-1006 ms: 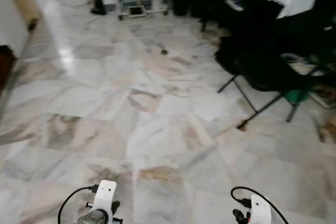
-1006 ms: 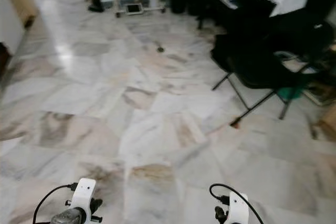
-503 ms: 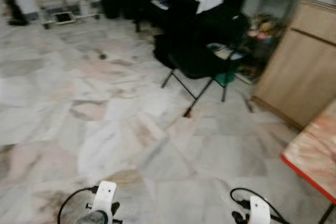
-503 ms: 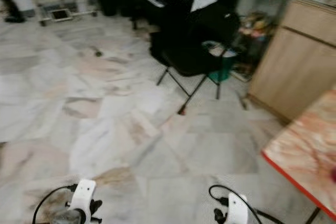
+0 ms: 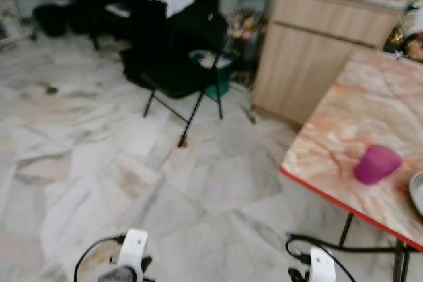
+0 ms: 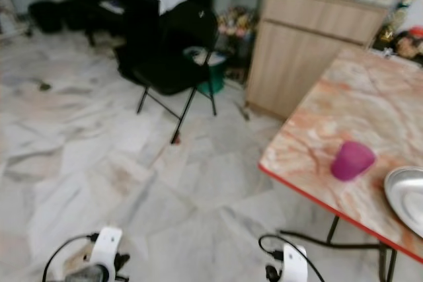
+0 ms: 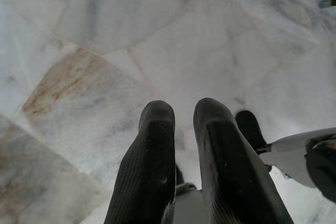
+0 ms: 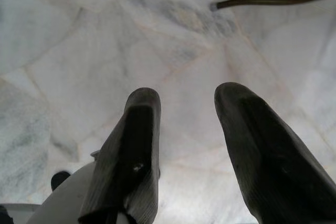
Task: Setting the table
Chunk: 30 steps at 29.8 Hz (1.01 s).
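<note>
Both arms hang low over the marble floor. The left tool has its fingers nearly together with a slim gap and nothing between them; the right tool is released, fingers spread wide and empty. The task's things lie ahead and to the right of both tools, up on the red-edged marble worktop: a purple cup stands near the worktop's near edge, and just beyond it to the right sits a metal plate, cut off by the frame. The step in hand looks like the approach to the worktop, with setting not yet begun. To do it well, square up to the near edge, stay clear of the black folding chair, well off ahead on the left, and raise the right tool above the rim before reaching.
</note>
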Available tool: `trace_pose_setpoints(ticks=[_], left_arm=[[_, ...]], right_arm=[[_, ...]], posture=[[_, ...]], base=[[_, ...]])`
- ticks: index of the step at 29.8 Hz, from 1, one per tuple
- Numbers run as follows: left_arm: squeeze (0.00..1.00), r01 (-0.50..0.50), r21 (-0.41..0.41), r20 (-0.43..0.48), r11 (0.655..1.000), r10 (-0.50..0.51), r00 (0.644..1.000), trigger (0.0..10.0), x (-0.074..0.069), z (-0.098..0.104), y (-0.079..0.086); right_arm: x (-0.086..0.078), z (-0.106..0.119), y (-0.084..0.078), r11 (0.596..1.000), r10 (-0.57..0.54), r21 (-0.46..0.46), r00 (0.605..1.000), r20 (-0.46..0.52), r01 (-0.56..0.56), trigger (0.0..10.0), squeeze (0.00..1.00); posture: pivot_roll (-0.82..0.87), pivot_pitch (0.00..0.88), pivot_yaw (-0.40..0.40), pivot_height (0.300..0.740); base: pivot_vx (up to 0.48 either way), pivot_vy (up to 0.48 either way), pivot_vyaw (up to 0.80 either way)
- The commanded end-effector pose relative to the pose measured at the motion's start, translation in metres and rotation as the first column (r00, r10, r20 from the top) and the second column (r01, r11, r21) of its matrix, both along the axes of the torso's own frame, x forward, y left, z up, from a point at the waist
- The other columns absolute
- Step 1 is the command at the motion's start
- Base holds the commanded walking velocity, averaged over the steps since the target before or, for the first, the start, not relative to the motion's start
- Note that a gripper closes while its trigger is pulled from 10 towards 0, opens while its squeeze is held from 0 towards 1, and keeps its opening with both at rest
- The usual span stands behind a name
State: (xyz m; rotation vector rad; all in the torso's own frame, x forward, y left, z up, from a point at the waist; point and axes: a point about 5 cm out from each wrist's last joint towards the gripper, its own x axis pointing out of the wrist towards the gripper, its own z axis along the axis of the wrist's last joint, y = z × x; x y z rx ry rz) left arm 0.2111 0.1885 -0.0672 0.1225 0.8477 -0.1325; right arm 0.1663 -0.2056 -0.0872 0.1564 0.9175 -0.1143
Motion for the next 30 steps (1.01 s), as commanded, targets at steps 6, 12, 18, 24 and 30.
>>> trace_pose_setpoints(ticks=[6,12,18,24,30], left_arm=[[0.0,0.004,0.022,-0.009,1.0,-0.004,1.0,10.0,-0.002,-0.001,0.005],[0.0,0.025,0.046,-0.003,0.999,-0.025,1.0,10.0,0.0,0.0,0.006],[0.0,0.008,0.04,-0.001,0.999,-0.008,1.0,10.0,0.0,0.001,0.006],[0.0,-0.003,0.033,0.003,0.999,0.003,1.0,10.0,0.001,0.001,0.005],[0.0,-0.019,0.012,0.018,1.0,0.018,1.0,10.0,0.002,0.002,0.004]], right_arm=[[0.002,-0.001,0.008,1.0,0.01,0.008,1.0,-0.003,-0.01,10.0,0.0],[0.004,0.0,0.01,1.0,0.011,0.008,1.0,-0.001,-0.011,10.0,0.0],[0.007,0.001,0.013,1.0,0.016,0.01,1.0,0.004,-0.016,10.0,0.0],[0.011,0.002,0.017,1.0,0.023,0.014,1.0,0.008,-0.023,10.0,0.0],[0.012,0.002,0.02,1.0,0.023,0.015,1.0,0.008,-0.024,10.0,0.0]], posture=[[0.04,0.0,-0.026,0.74],[0.04,0.0,-0.025,0.74],[0.04,0.0,-0.025,0.74],[0.04,0.0,-0.025,0.74],[0.04,0.0,-0.025,0.74]], base=[[0.0,0.0,-0.69],[0.0,-0.24,-0.69],[0.0,-0.16,-0.69],[0.0,0.0,-0.69],[0.0,0.0,-0.69]])
